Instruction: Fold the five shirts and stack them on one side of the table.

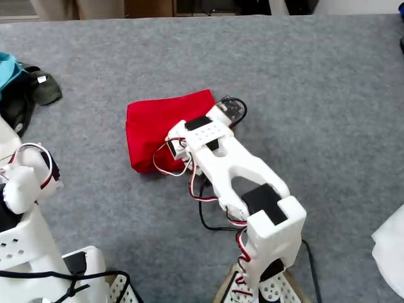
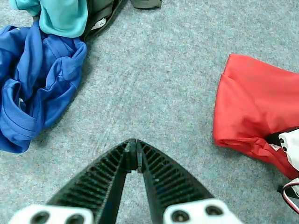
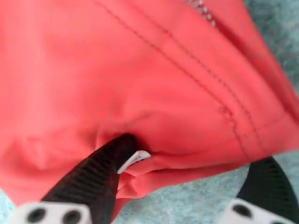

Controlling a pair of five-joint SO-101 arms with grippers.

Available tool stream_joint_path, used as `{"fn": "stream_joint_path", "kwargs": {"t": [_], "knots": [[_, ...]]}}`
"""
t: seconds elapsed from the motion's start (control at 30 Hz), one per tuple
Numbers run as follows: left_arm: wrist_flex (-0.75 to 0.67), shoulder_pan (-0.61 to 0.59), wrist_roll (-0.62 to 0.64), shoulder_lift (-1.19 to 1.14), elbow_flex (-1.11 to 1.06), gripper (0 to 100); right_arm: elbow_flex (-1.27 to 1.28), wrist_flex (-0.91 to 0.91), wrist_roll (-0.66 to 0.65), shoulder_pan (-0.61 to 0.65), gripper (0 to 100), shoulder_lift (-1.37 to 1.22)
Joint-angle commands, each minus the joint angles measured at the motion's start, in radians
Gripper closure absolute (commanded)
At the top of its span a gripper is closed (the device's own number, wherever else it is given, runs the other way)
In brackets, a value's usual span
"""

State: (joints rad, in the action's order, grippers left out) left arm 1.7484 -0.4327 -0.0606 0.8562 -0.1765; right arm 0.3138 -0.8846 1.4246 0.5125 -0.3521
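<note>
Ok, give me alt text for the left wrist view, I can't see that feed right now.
The left gripper, jaws shut and empty, hangs over the grey table cover, between a folded red shirt and a crumpled blue shirt. A teal shirt lies against the blue one, and the right arm sits at the red shirt's edge.

Table (image 1: 315, 76): grey, felt-like covering that takes up nearly the whole frame. Light is even and soft, with faint shadows.
Top edge, beyond the table: brown wooden panel (image 1: 148, 7) at upper centre, possibly a cabinet front. Dark gap (image 1: 221, 6) to its right. White surface (image 1: 360, 5) at upper right.
</note>
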Motion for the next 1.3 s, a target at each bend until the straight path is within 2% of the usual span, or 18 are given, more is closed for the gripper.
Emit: {"fn": "stream_joint_path", "kwargs": {"t": [0.0,0.1,0.3,0.33,0.67,0.77,1.07,1.27], "knots": [[0.009,-0.003,-0.009,0.005,0.011,98,-0.042,0.026,-0.035,-0.097,62.4,-0.047],[0.009,-0.008,-0.057,0.012,0.011,98,-0.042,0.026,-0.037,-0.114,68.3,-0.048],[0.009,-0.006,-0.066,0.012,0.011,98,-0.048,0.069,-0.037,-0.136,97.5,-0.053],[0.009,-0.005,-0.066,0.012,0.011,98,-0.048,0.078,-0.037,-0.140,99.8,-0.053],[0.009,-0.003,-0.066,0.012,0.011,98,-0.045,0.063,-0.037,-0.163,99.2,-0.047],[0.009,-0.003,-0.066,0.013,0.011,98,-0.058,0.000,-0.041,-0.157,99.2,-0.045],[0.009,-0.002,-0.066,0.013,0.011,98,-0.174,-0.242,-0.170,-0.156,99.3,-0.045],[0.009,-0.002,-0.066,0.013,0.011,98,-0.355,-0.442,-0.221,-0.156,99.3,-0.045]]}}
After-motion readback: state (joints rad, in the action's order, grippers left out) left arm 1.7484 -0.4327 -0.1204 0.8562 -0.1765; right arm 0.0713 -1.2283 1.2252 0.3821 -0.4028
